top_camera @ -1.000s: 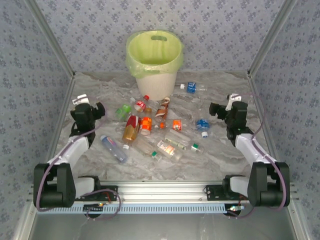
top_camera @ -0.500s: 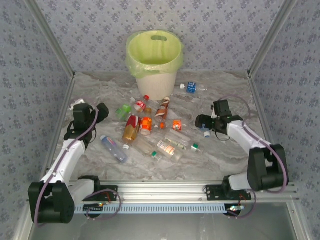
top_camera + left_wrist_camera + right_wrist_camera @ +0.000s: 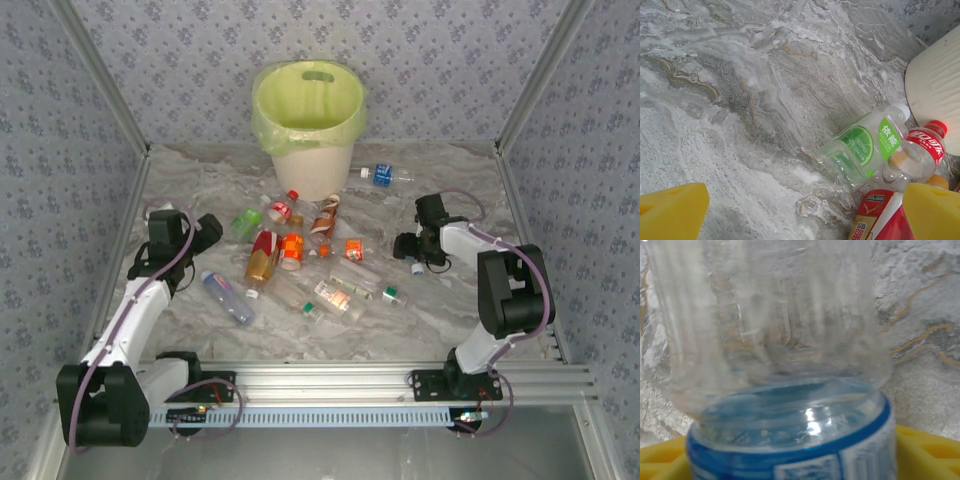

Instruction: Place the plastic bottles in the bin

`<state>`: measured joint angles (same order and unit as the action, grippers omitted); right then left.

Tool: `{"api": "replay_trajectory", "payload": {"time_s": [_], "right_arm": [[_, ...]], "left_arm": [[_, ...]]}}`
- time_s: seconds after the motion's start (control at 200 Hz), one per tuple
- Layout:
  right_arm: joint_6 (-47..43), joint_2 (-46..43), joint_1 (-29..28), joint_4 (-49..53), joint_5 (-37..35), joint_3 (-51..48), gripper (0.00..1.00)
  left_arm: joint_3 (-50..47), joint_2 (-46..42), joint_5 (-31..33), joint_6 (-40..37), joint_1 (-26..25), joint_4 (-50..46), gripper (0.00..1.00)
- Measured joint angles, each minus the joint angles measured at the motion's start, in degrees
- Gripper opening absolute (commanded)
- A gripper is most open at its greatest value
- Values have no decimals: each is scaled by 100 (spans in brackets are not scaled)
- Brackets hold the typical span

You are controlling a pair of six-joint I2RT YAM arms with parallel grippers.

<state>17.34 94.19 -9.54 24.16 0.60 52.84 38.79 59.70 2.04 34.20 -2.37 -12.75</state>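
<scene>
Two yellow pads (image 3: 925, 450) of right gripper (image 3: 403, 245) flanking clear blue-labelled plastic bottle (image 3: 780, 340), clamped or not unclear; risk of squirting out ahead from buckling thin wall.

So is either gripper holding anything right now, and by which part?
The left gripper is open and holds nothing. The right gripper has its fingers on either side of the blue-labelled bottle at its label band; whether it actually grips cannot be told.

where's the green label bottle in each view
top external: green-label bottle left of centre, left-front of the bin.
left wrist: the bottle lies right of centre, beside a red-label bottle.
right wrist: a blue-label bottle instead.
shared landmark: the bin, cream wall at right.
</scene>
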Motion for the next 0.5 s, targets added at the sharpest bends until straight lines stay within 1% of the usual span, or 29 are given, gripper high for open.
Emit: {"api": "replay_trajectory", "payload": {"time_s": [0.065,0.235,0.26,0.385,0.5], "right_arm": [[-11,-2,-4,-31,-101,0,65],[-28,-203,-37,-55,-378,-2,61],[-42,-289,-44,-59,-417,-2,58],[-166,-839,-109,-55,-474,94,57],[-330,-1156,-238,-83,-337,684,58]], "left_arm": [[87,48,-11,2,0,-87,100],[308,90,24,92,0,-382,100],[339,87,39,105,0,-431,100],[494,90,120,208,2,-758,100],[627,87,186,304,15,-1080,100]]}}
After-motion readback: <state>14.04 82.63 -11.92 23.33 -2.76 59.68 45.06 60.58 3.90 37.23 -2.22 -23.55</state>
